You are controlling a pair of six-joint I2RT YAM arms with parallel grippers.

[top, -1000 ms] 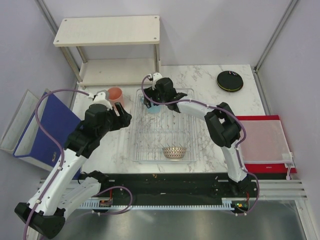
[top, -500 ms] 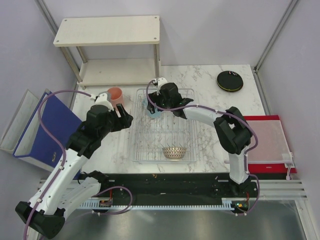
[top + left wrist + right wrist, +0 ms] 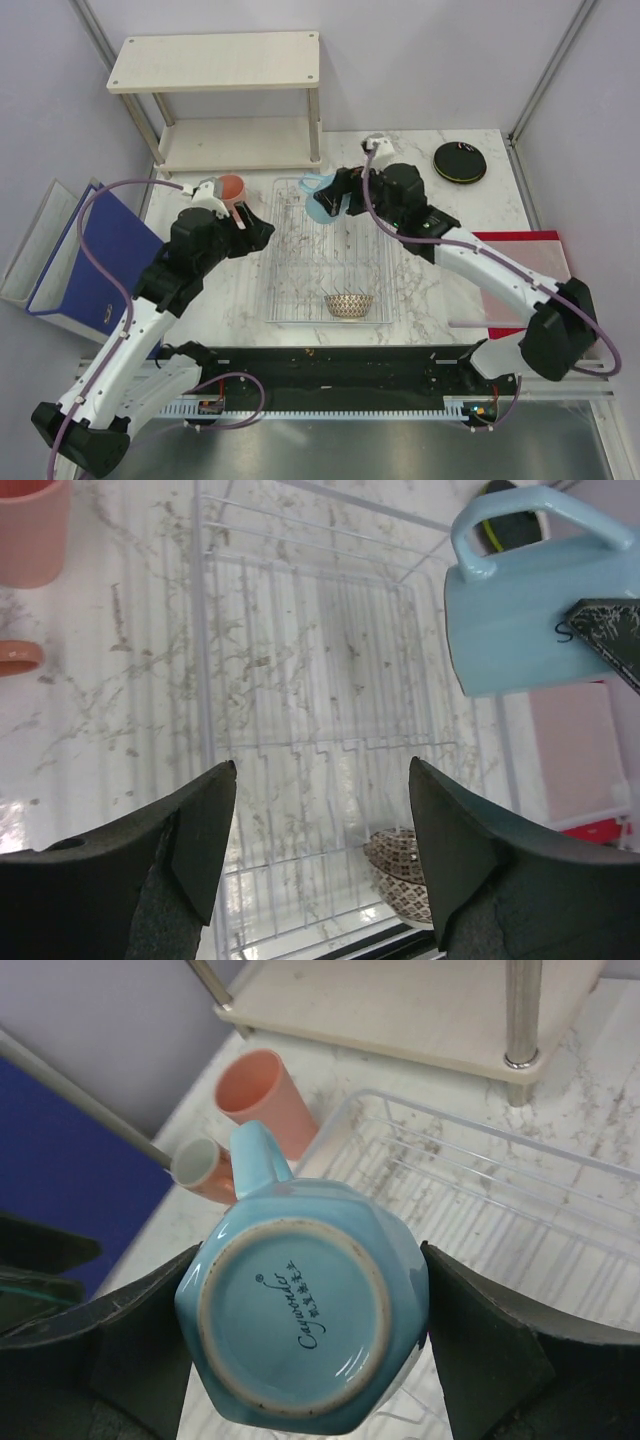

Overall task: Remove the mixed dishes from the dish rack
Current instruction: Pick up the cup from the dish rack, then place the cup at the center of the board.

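My right gripper (image 3: 335, 195) is shut on the light blue cup (image 3: 319, 199), held tilted above the far end of the wire dish rack (image 3: 300, 290). In the right wrist view the cup's (image 3: 300, 1320) base faces the camera, with one finger (image 3: 480, 1340) on each side. The net-patterned beige bowl (image 3: 348, 303) sits at the rack's near end. A salmon pink cup (image 3: 231, 188) stands on the table left of the rack. My left gripper (image 3: 252, 228) hangs open and holds nothing at the rack's left edge. It looks down on the rack (image 3: 300, 680) and the bowl (image 3: 405, 870).
A black plate with a lime green rim (image 3: 459, 161) lies at the back right. The two-tier beige wooden shelf (image 3: 215, 60) stands at the back left. A small orange cup with a white inside (image 3: 205, 1170) sits beside the pink cup (image 3: 265, 1095). Blue folder (image 3: 95, 260) left, red mesh pouch (image 3: 530, 280) right.
My right gripper has lifted the light blue cup out of the rack's far left corner, and the arm has swung out to the right. The left arm has barely moved.
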